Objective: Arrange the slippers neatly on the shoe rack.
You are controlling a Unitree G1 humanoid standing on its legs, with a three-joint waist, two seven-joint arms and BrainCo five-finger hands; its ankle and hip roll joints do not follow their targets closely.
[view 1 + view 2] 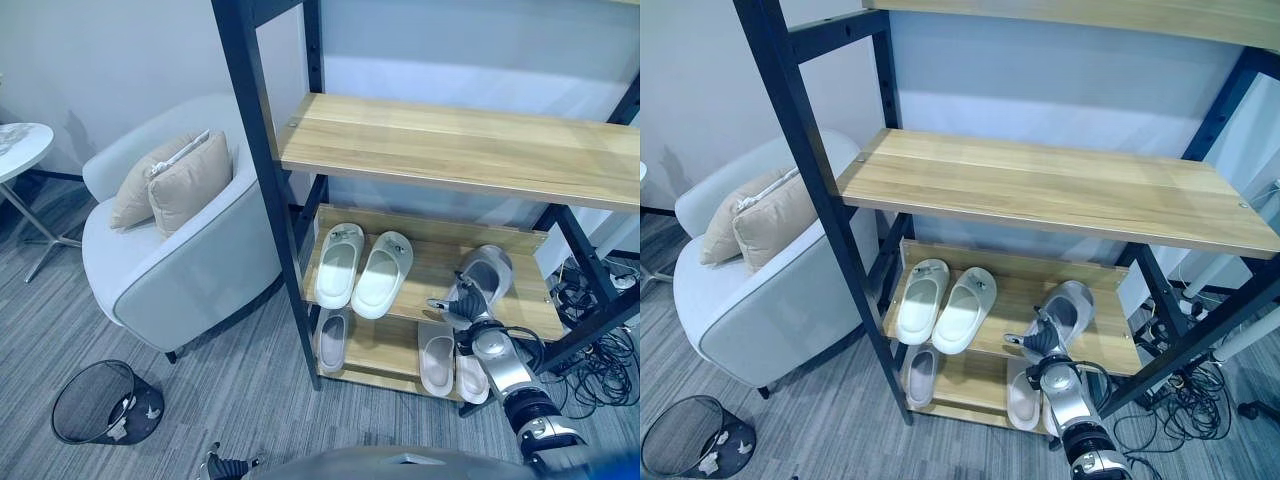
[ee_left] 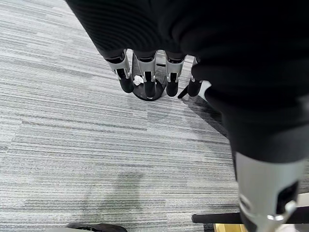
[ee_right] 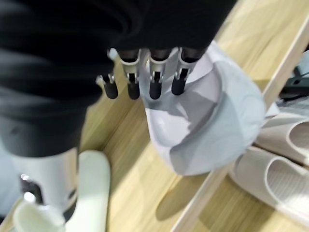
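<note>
Right hand (image 1: 462,303), fingers relaxed, hovers at the near end of the grey moulded-foam slipper (image 1: 487,272)—light, springy, probably best pinched at its strap edge.

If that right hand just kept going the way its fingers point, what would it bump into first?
Most likely the grey slipper on the middle shelf. The right hand sits right at its near end, fingers straight over it; whether they already touch is unclear.
</note>
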